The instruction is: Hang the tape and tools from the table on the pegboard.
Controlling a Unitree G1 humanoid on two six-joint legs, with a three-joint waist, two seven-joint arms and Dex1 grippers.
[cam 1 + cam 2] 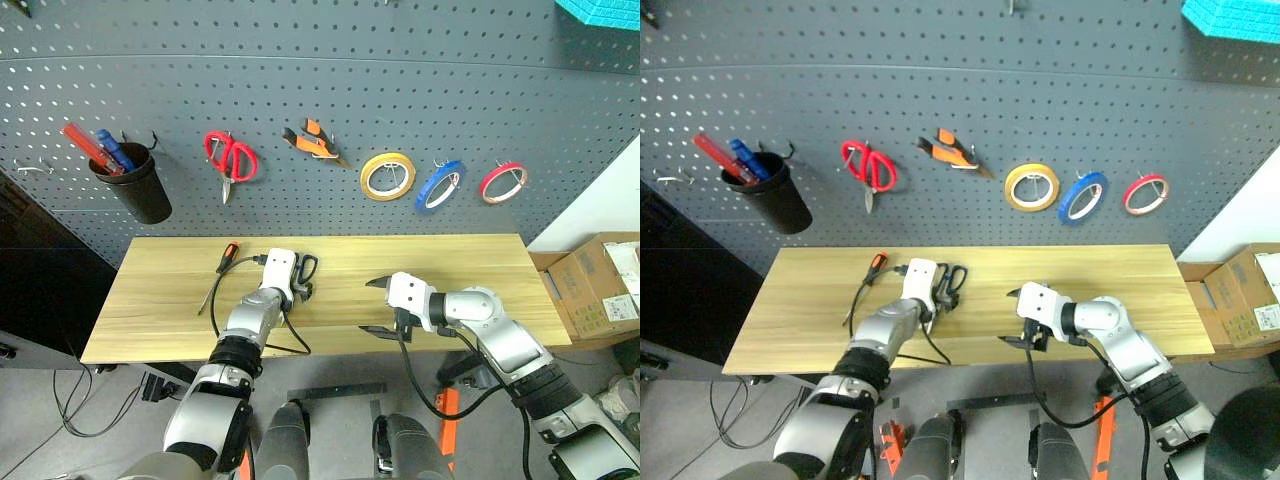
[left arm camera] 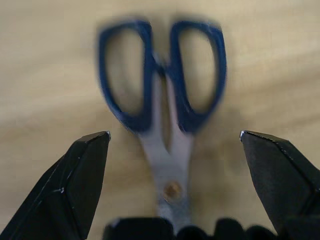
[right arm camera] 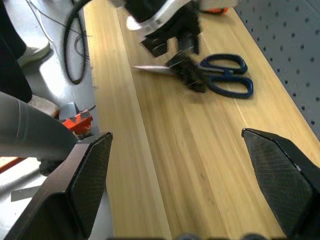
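Left pincer (image 2: pixel 172 137) spread wide astride blue-handled scissors (image 2: pixel 165 100) on table (image 1: pixel 480 275), right pincer (image 1: pixel 378 306) also apart.

Scissors (image 2: pixel 165 105) between spread fingers (image 2: pixel 75 185)

Scissors (image 2: pixel 165 115) blades hidden beneath the left pincer (image 2: pixel 172 145)
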